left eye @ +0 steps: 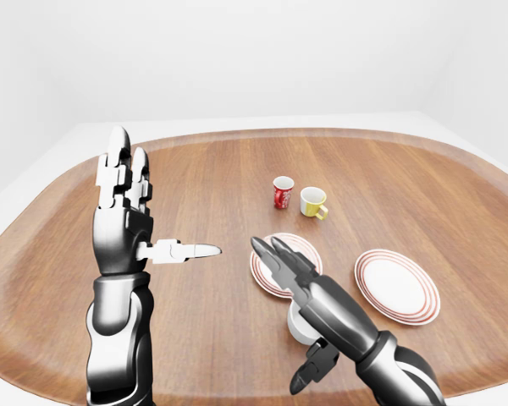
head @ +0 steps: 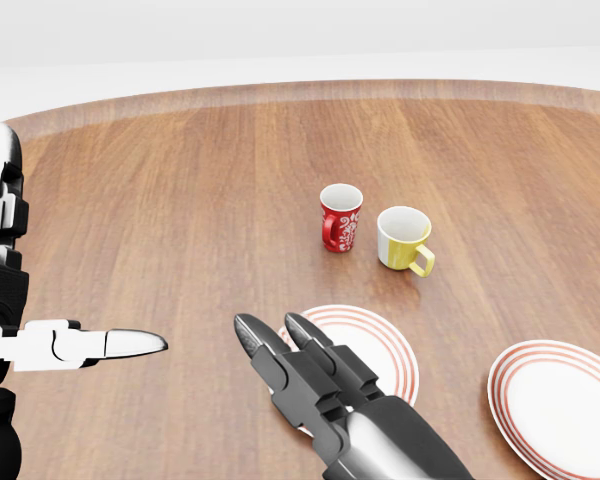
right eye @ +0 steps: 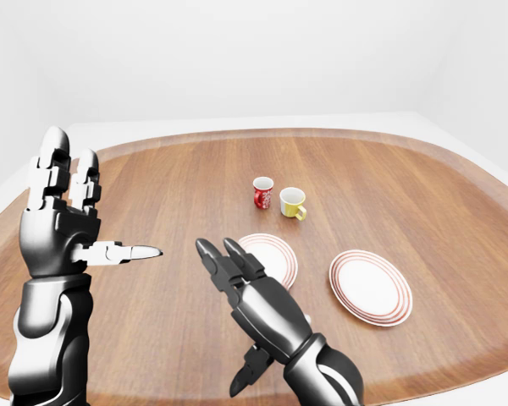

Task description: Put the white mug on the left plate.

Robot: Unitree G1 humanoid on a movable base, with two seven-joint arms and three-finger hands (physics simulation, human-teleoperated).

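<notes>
A red mug [head: 340, 217] and a yellow mug [head: 404, 239] stand side by side on the brown wooden worktop [head: 180, 220]. Another plate [head: 560, 402] sits at the right.

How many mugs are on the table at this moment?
3. The red mug and the yellow mug stand side by side above the left plate in the head view; the white mug sits below that plate, mostly hidden behind the right hand.
</notes>
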